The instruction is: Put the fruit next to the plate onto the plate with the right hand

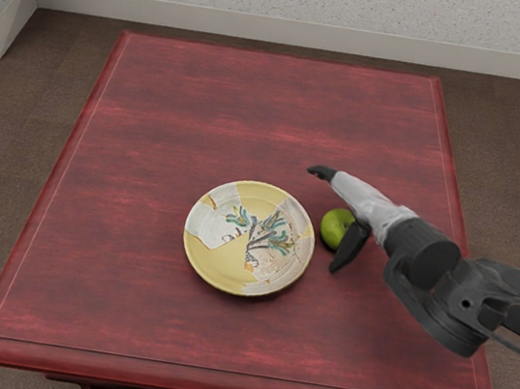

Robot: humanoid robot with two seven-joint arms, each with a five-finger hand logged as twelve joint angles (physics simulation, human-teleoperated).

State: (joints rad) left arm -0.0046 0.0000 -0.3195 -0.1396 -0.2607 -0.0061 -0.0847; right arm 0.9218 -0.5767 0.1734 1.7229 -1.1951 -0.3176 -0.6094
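Note:
A green round fruit (335, 227) lies on the red table just right of a yellow plate (220, 267) painted with a leafy branch. My right hand (337, 216) comes in from the right edge and hovers over the fruit. Its fingers are spread, one dark fingertip (320, 172) pointing left beyond the fruit and the thumb (348, 249) hanging down at the fruit's right side. Nothing is clasped; the fruit rests on the table. The plate holds nothing. The left arm does not show.
The red table (154, 120) stretches wide behind and to the left of the plate. Its front edge runs close below the plate. Brown floor and a pale wall lie beyond.

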